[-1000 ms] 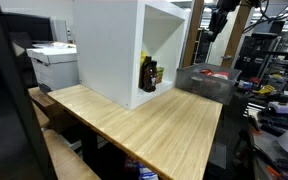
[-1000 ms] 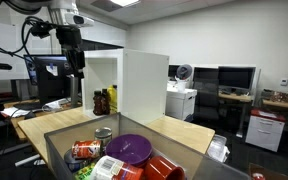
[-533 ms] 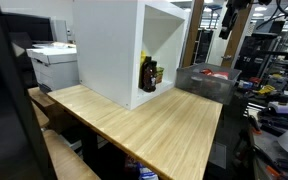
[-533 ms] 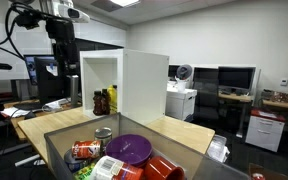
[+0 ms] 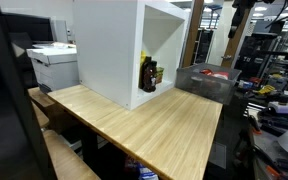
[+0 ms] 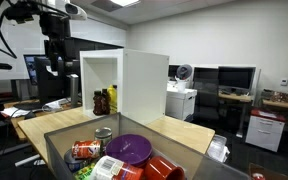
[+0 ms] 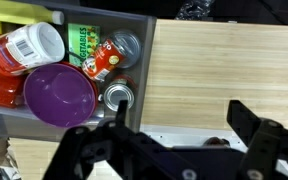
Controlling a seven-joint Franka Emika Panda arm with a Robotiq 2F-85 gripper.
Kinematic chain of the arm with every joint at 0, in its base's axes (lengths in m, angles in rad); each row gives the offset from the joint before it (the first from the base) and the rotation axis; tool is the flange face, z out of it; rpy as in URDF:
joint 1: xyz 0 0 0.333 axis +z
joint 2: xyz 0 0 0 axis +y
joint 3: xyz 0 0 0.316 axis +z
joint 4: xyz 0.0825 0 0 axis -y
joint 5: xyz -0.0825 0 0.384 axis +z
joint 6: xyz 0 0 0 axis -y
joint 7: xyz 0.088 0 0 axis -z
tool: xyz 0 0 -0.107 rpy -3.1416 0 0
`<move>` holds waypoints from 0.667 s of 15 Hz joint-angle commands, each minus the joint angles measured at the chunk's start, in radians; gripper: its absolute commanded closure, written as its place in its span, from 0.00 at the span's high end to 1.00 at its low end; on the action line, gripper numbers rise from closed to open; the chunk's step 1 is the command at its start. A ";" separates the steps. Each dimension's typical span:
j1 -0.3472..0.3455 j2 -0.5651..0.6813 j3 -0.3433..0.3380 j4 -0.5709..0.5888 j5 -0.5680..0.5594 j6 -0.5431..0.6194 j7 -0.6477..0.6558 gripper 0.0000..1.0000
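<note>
My gripper (image 7: 177, 108) hangs high in the air, open wide with nothing between its fingers (image 7: 249, 125). In an exterior view the gripper (image 6: 56, 70) is up beside the white open-fronted cabinet (image 6: 124, 85), apart from it. Dark and amber bottles (image 6: 103, 100) stand inside the cabinet (image 5: 114, 50) on the wooden table (image 5: 154, 125). Directly below, the wrist view shows the table (image 7: 224, 60) and a grey bin (image 7: 144, 60) holding a purple bowl (image 7: 57, 95), a tin can (image 7: 117, 96), a red can (image 7: 101, 62) and a white-lidded jar (image 7: 32, 45).
The bin (image 6: 54, 150) sits at the table's end nearest that camera. A white storage box (image 5: 52, 62) stands behind the cabinet. Desks with monitors (image 6: 234, 78) and cluttered shelving (image 5: 269, 60) surround the table.
The jaws have opened from part shut to wide. The arm has lifted and drawn away from the cabinet's open front, towards the bin end of the table.
</note>
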 commanded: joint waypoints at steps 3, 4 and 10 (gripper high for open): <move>-0.005 0.001 -0.010 -0.004 -0.050 0.017 -0.068 1.00; -0.003 0.006 -0.017 -0.007 -0.042 0.027 -0.070 1.00; -0.006 0.002 -0.003 0.001 -0.030 0.003 -0.035 1.00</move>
